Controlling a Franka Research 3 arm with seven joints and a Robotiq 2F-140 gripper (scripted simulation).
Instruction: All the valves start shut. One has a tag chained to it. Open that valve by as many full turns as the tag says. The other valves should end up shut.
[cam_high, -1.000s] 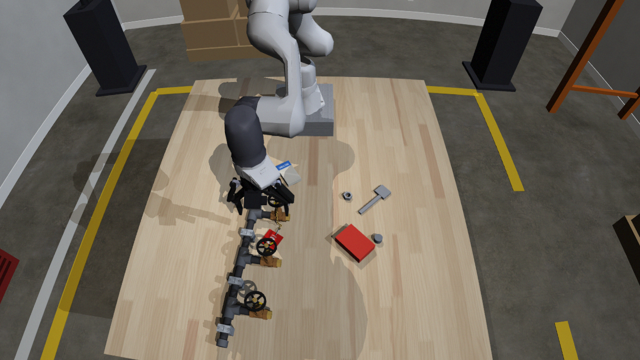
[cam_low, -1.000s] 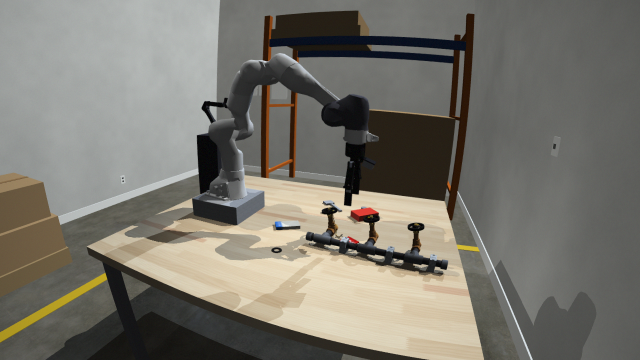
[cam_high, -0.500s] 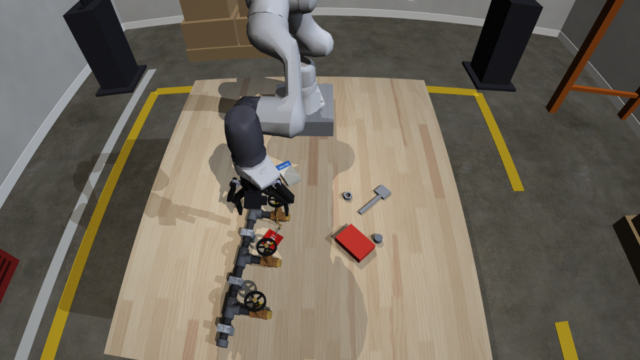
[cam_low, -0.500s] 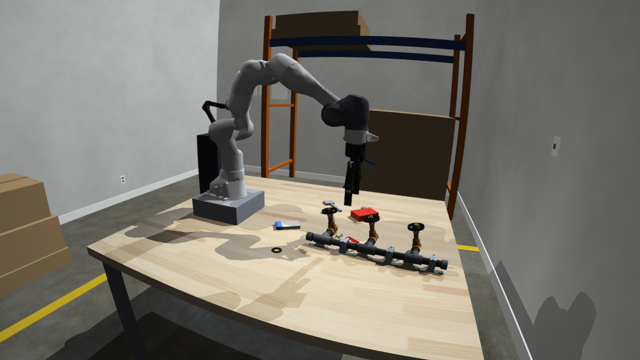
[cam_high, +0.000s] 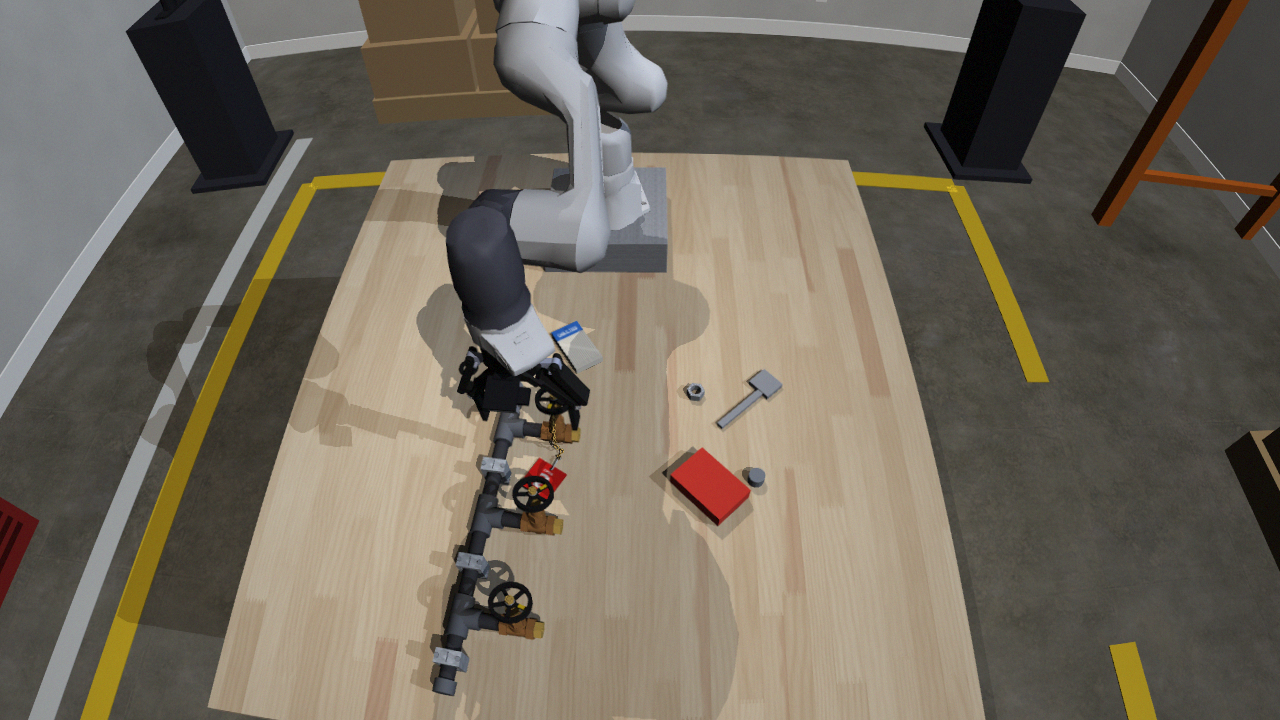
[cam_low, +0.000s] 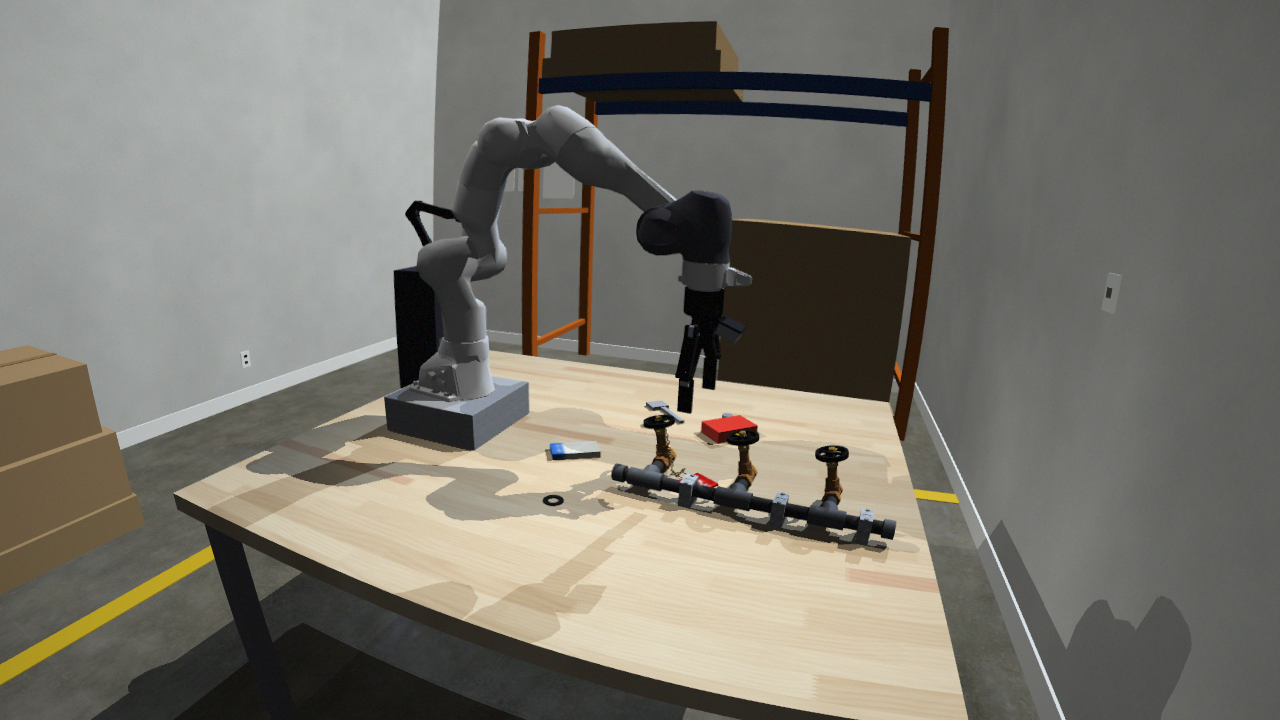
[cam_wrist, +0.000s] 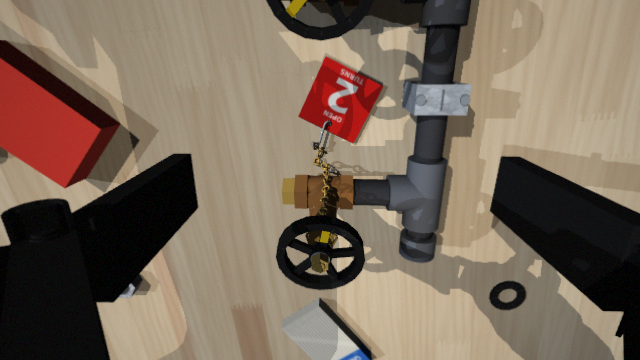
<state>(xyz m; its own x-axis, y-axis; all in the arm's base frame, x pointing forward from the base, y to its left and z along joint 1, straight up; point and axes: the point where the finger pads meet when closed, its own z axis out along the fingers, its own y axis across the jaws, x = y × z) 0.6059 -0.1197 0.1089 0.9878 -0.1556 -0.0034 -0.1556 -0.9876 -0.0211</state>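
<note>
A dark pipe (cam_high: 474, 528) lies on the wooden table with three black-handwheel valves. The valve nearest the arm's base (cam_wrist: 320, 252) has a gold chain (cam_wrist: 325, 170) round its brass body, holding a red tag (cam_wrist: 340, 98) that reads "OPEN 2 TURNS". This valve also shows in the top and exterior views (cam_high: 550, 402) (cam_low: 660, 420). The middle valve (cam_high: 538, 490) and the far valve (cam_high: 515, 604) carry no tag. My gripper (cam_wrist: 343, 183) (cam_low: 696, 389) is wide open and empty, pointing down a little above the tagged valve, one finger on each side of it in the wrist view.
A red box (cam_high: 709, 484), a small grey cylinder (cam_high: 754, 477), a hammer (cam_high: 750, 397) and a nut (cam_high: 691, 389) lie to one side of the pipe. A grey and blue box (cam_high: 577, 344) and a black washer (cam_wrist: 507, 295) lie near the tagged valve.
</note>
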